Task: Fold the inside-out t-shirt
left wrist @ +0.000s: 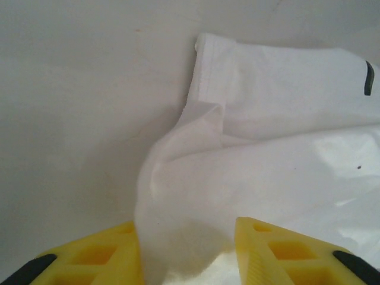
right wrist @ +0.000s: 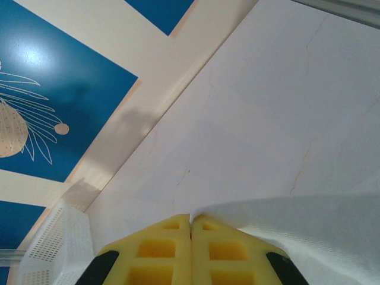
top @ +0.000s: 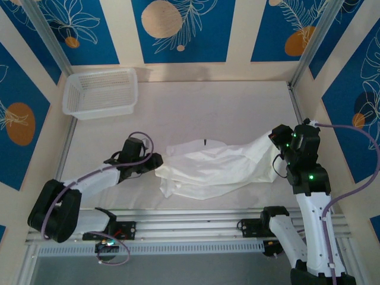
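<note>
One white plastic mesh basket (top: 100, 93), shallow and rectangular with rounded corners, sits at the far left corner of the pale, smooth table (top: 178, 107). Two grippers are at work, each with two yellow, hollow-ribbed fingers.

From the left wrist, the left gripper (left wrist: 187, 228) has its fingers standing apart with a soft ridge of cloth bunched between them. The bottom edge cuts off the fingers' lower parts, and I cannot tell whether they press the cloth.

One inside-out t-shirt (top: 214, 169) of thin, soft white cotton lies crumpled in loose layers across the middle of the table, reaching from the left gripper to the right one. One small dark tag (left wrist: 369, 78) shows near its far edge, beyond a stitched hem. Which folds are sleeves is hard to make out.

At the right, the shirt's end rises off the table in a taut drape to the right gripper (right wrist: 190, 217). Its fingers are clenched flat together, pinching the thin fabric edge, which spreads away rightward.
</note>
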Tool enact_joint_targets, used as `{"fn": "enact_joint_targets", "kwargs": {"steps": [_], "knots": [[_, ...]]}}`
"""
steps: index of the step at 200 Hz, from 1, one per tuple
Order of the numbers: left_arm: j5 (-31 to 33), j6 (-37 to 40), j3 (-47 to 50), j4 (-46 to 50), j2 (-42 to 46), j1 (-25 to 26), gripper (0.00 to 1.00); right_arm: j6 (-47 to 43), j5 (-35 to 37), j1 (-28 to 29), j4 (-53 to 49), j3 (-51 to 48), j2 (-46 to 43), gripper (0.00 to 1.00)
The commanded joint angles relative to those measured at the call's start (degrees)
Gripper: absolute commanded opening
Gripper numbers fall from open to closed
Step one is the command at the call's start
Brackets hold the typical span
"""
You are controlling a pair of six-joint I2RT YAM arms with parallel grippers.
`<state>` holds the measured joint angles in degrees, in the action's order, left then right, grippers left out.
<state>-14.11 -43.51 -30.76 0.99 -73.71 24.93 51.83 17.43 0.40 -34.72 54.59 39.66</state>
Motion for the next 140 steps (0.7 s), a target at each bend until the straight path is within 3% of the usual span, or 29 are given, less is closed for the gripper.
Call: {"fn": "enact_joint_targets", "kwargs": {"steps": [1, 31, 61, 85, 100, 119, 140], "knots": [[-1.98, -1.0, 0.61, -2.36, -0.17, -0.57, 0.31, -0.25, -1.38, -0.25, 0.79, 0.0, -0.11, 0.0], [-0.59, -0.91, -0.51, -1.67, 3.64, -0.88, 0.0, 0.08, -1.48, -0.23, 1.08, 0.96, -0.09, 0.0], [-1.45, 5.06, -14.64, 6.64, 9.13, -5.62, 0.0, 1.16, -2.83, -0.34, 8.02, 10.12, 5.18, 0.0], [-2.23, 10.41, -35.73, 16.37, 6.22, -10.55, 0.0, 2.11, -8.97, -0.32, 8.72, 32.64, 17.96, 0.0], [-2.37, 11.59, -46.03, 20.33, 4.16, -12.38, 0.0, 1.17, -9.13, -0.23, 6.8, 47.1, 25.2, 0.0], [-3.51, 10.84, -52.71, 21.17, 4.27, -14.88, 0.0, 1.34, -7.72, -0.96, 4.67, 59.87, 30.75, 0.0], [-4.27, 10.59, -56.23, 20.88, 5.95, -16.52, 0.0, 2.01, -8.58, -1.72, 6.71, 64.39, 31.92, 0.0]]}}
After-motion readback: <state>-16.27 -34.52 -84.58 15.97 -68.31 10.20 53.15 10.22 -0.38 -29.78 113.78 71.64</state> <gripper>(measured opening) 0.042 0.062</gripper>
